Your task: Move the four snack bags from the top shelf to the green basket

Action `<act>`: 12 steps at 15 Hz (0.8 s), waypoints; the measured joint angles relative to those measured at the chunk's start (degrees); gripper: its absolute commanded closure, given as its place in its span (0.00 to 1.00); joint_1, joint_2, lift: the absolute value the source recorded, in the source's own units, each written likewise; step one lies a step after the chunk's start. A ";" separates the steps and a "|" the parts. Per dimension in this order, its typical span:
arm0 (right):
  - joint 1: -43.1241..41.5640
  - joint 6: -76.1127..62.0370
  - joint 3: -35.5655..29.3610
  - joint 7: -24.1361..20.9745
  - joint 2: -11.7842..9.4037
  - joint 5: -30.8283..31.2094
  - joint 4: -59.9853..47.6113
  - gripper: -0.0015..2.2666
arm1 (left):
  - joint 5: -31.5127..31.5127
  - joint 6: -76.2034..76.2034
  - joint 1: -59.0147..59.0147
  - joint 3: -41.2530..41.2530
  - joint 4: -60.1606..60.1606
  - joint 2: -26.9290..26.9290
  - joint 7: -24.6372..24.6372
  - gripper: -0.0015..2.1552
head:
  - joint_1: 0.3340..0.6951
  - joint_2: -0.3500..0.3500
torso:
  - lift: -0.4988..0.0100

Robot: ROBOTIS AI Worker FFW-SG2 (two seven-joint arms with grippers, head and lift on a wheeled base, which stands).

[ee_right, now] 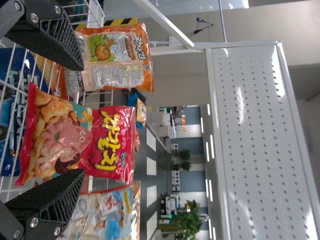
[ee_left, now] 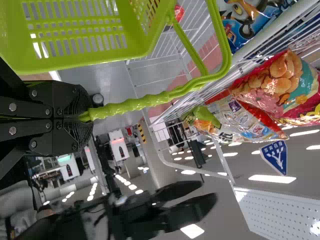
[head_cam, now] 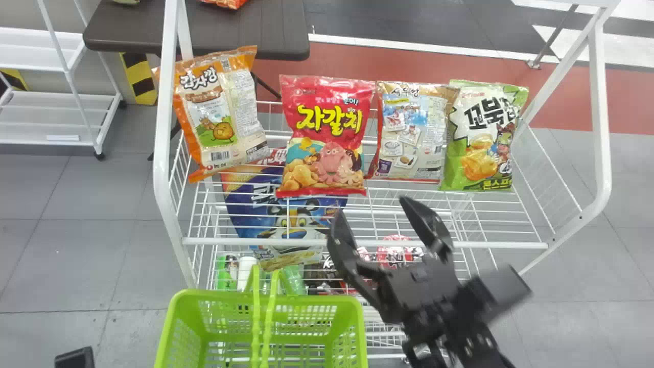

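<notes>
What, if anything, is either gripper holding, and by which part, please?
The left gripper holds the green basket by its handle; the right gripper, jaws open, holds nothing.

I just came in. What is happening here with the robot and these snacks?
The robot's left gripper holds the green basket by its handle. The right gripper is open and empty, facing the red bag. The orange bag, tan bag and green bag are in a row with it on the top shelf; none of the four is in the basket yet.
</notes>
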 measured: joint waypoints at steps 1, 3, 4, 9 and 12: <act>-4.20 2.66 1.23 0.11 0.02 -0.16 1.93 0.04 | -0.02 0.00 -0.19 -0.09 0.20 0.15 0.07 0.78 | 1.00 0.38 | 0.98; -13.38 6.61 4.39 0.07 0.34 -0.27 7.28 0.04 | -0.02 0.00 -0.72 -0.26 0.84 0.51 0.17 0.78 | 1.00 0.46 | 0.98; -18.17 8.03 6.03 0.12 0.90 -0.27 10.74 0.04 | 0.03 0.00 -1.05 -0.34 1.30 0.72 0.17 0.78 | 1.00 0.49 | 0.98; -36.16 9.99 10.71 5.85 6.31 -0.64 29.55 0.04 | 0.97 -0.31 -2.64 -0.75 3.64 2.02 -0.27 0.78 | 1.00 0.68 | 0.98; -43.25 8.62 10.52 9.76 7.01 -1.16 39.80 0.06 | 2.45 -1.20 -3.94 -0.74 5.61 3.37 -0.42 0.78 | 1.00 0.72 | 0.98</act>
